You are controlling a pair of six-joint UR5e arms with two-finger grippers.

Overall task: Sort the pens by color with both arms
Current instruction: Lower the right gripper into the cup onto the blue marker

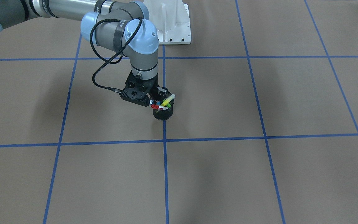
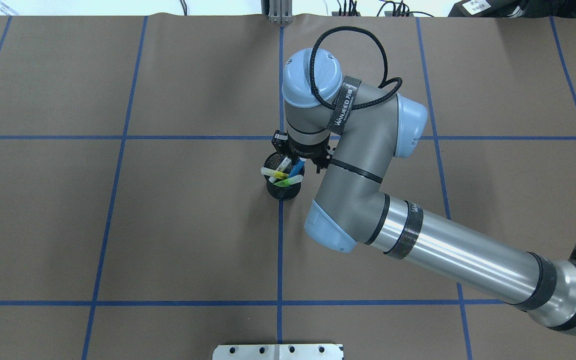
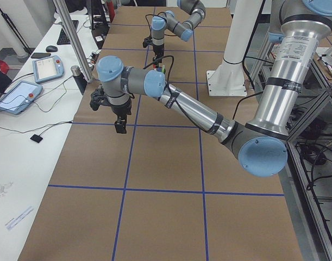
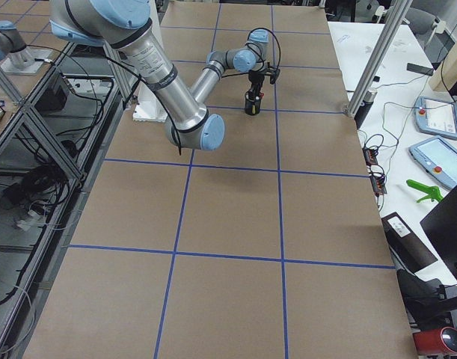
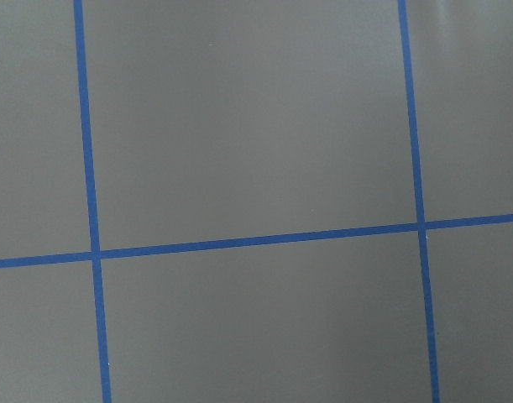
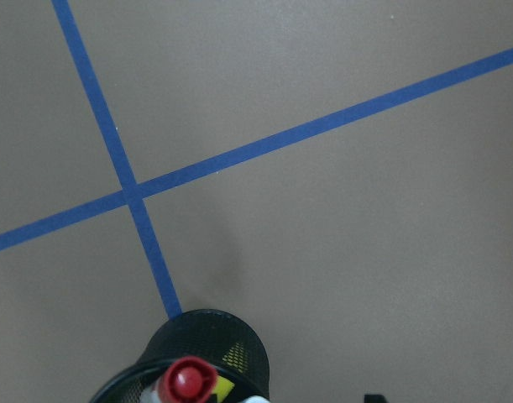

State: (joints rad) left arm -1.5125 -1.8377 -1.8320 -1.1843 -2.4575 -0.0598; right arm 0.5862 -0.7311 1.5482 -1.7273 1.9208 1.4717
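Two arms share this desk (image 3: 166, 163). Nearest you in the left-end view, the left arm (image 3: 193, 109) holds its left hand (image 3: 120, 124) above bare brown paper, well apart from every pen. You cannot tell there whether its fingers are spread or pressed together.

Farther along, a black mesh cup (image 1: 163, 114) stands upright on a blue tape line (image 1: 164, 137), and all four pens lean inside it. The yellow highlighter (image 1: 168, 100) has a pale tip and tilts out over the rim, with the green highlighter (image 1: 168, 105) just beside it. The white pen with the red cap (image 1: 158, 107) lies across the mouth. The blue pen (image 2: 295, 169) slants up toward the right hand (image 1: 158, 97), which hangs directly over the cup. You cannot tell its grip.
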